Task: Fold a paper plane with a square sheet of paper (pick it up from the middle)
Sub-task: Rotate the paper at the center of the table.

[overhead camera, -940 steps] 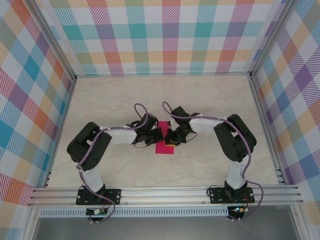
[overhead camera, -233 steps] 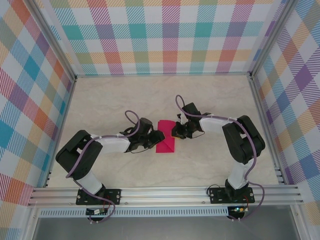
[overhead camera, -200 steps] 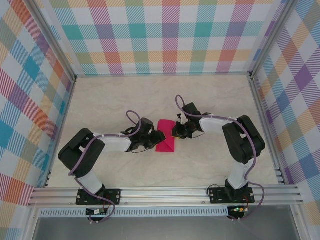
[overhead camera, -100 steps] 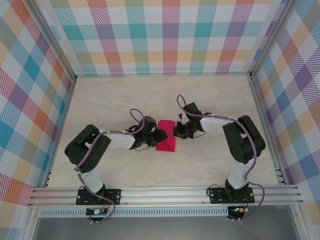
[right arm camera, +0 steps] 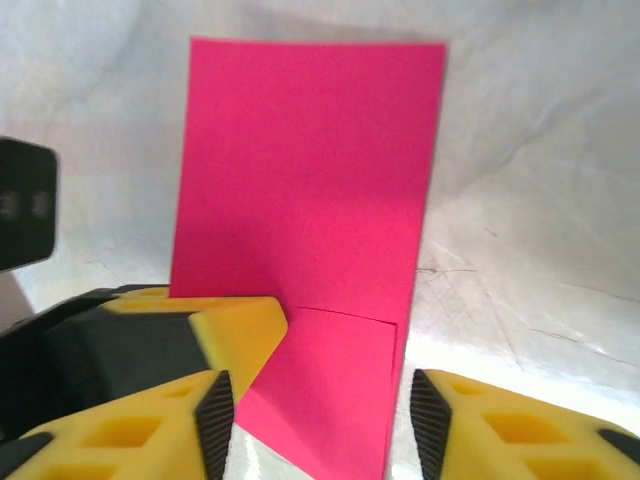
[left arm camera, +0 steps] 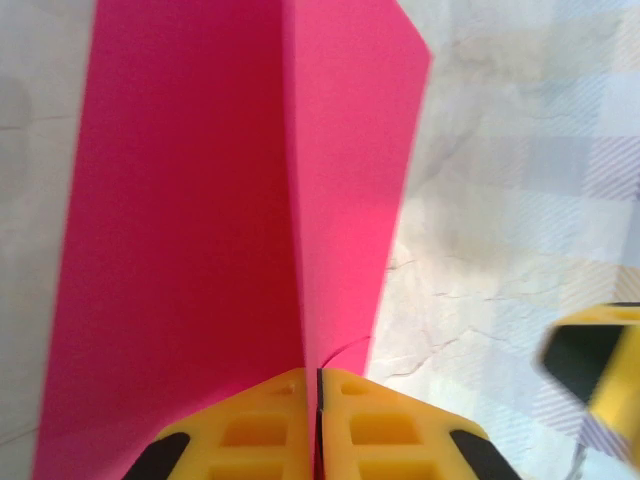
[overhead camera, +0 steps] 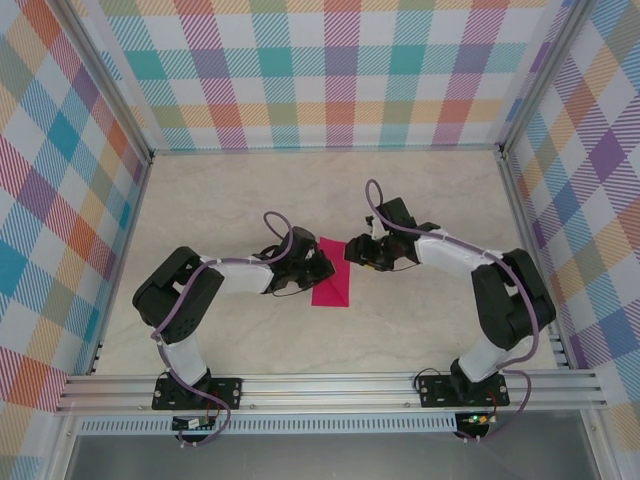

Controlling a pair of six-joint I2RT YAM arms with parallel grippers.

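the square sheet of paper [overhead camera: 333, 283] lies partly raised on the surface [overhead camera: 250, 200], folded to a narrower magenta shape with 1 crease along its length. at the sheet's middle the left tool [overhead camera: 322, 268] is set. in the left wrist view its fingers [left arm camera: 250, 420] are pressed together, and the crease runs straight into the seam between them. this tool is therefore judged to be clamped on the folded edge, most likely so that the fold is pinned and cannot spring open. at the sheet's far right corner the right tool [overhead camera: 356, 250] is held. in the right wrist view its jaws stand apart, with an end of the sheet between them and nothing gripped. it is judged to be kept free so that a fresh hold can be taken while the middle is anchored. the outline is a plain strip rather than a pointed dart, so the folding is judged to be at an early stage. the paper is thin, so a crooked crease could be caused by any drag on the clamped edge.
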